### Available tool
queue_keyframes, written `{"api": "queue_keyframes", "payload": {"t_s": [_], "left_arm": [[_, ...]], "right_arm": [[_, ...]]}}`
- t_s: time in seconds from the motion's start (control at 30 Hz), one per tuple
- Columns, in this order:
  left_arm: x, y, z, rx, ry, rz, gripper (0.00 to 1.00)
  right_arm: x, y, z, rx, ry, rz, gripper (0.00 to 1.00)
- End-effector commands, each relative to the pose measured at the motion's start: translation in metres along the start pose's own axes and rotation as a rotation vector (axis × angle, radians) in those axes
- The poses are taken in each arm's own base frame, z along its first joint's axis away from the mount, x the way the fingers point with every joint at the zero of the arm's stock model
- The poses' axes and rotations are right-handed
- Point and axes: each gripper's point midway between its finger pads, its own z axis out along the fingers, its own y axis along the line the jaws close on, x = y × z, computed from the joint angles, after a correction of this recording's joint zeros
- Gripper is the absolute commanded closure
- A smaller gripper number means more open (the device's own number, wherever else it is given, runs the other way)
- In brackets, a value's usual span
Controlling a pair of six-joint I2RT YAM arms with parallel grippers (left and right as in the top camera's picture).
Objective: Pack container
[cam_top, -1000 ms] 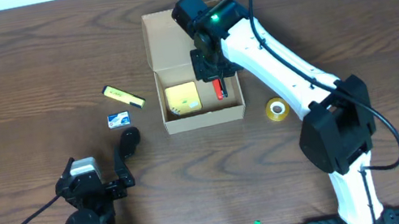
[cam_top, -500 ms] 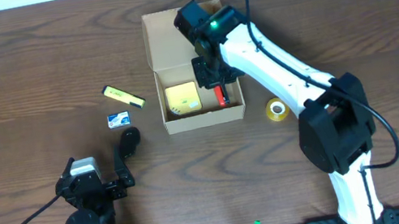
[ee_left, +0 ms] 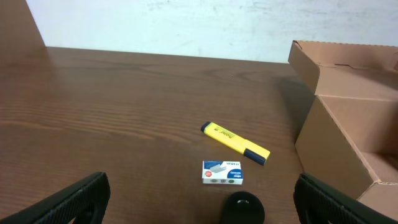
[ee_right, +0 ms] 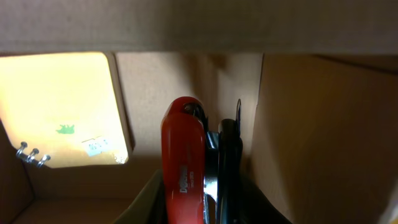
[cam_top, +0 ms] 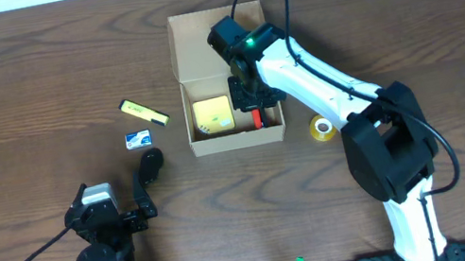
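The container (cam_top: 196,33) is a tan cardboard box standing open at the table's middle back, its flap lid lying flat behind it. A yellow notepad (cam_top: 212,115) lies in its left half. My right gripper (cam_top: 249,99) reaches down into the box's right half and is shut on a red and black stapler (cam_top: 256,118). In the right wrist view the stapler (ee_right: 183,155) sits between my fingers (ee_right: 199,208), close to the box's side wall (ee_right: 311,124), with the notepad (ee_right: 62,106) to its left. My left gripper (ee_left: 199,211) is open and empty, raised near the front left.
A yellow highlighter (cam_top: 144,112) and a small blue-and-white staple box (cam_top: 137,139) lie left of the box. A black round-topped object (cam_top: 151,161) stands just ahead of my left gripper. A yellow tape roll (cam_top: 321,127) lies right of the box.
My right gripper has sunk deeper into the box's right half with the stapler and shifted slightly toward the front wall. The left arm has not moved.
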Motion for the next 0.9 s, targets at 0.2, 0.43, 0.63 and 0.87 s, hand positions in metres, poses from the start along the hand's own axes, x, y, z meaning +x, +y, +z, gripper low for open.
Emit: {"api": "queue_keyframes", "payload": {"t_s": [0.2,0.43,0.63,0.87], "left_arm": [[0.014,0.002,0.003,-0.009,0.030,-0.005,0.04],[0.014,0.002,0.003,-0.009,0.030,-0.005,0.05],[0.014,0.002,0.003,-0.009,0.030,-0.005,0.05],[0.014,0.002,0.003,-0.008,0.030,-0.005,0.05]], "right_arm": [[-0.008,-0.017,0.001,0.035,-0.017,0.049,0.99],[-0.009,-0.022,0.004,0.038,-0.014,0.058,0.99],[-0.009,-0.021,0.004,0.036,-0.017,0.058,0.89],[-0.010,-0.021,0.004,0.034,-0.020,0.059,0.63]]}}
